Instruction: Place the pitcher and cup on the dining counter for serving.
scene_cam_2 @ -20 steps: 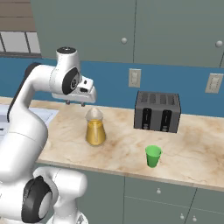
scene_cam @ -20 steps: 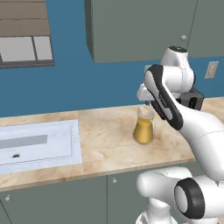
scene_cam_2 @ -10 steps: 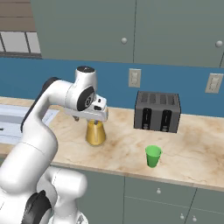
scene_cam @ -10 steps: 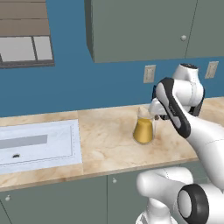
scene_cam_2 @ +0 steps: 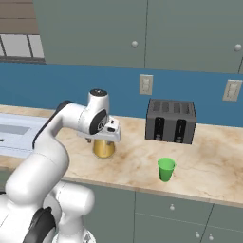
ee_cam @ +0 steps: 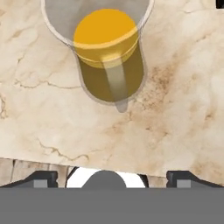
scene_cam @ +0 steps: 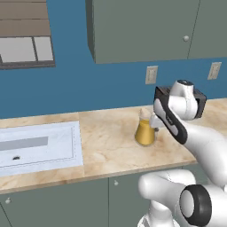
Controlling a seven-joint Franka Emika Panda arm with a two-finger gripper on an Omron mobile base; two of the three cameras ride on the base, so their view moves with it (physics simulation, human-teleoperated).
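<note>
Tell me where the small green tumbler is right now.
In the right base view, the small green tumbler stands near the marble counter's front edge, just in front of the dark toaster, right of the glass pitcher.

Marble counter (scene_cam_2: 137, 163): pitcher (scene_cam: 144, 131), cup (scene_cam_2: 166, 169), toaster (scene_cam_2: 170, 121)

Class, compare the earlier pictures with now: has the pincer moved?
Yes. In the right base view the pincer has dropped from above the pitcher to cover its top, nearer the toaster.

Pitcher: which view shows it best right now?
Hand view: the pitcher shows from above, with rim, juice and handle unobstructed. Left base view shows its side, partly behind the arm. Right base view shows mostly its lower body.
</note>
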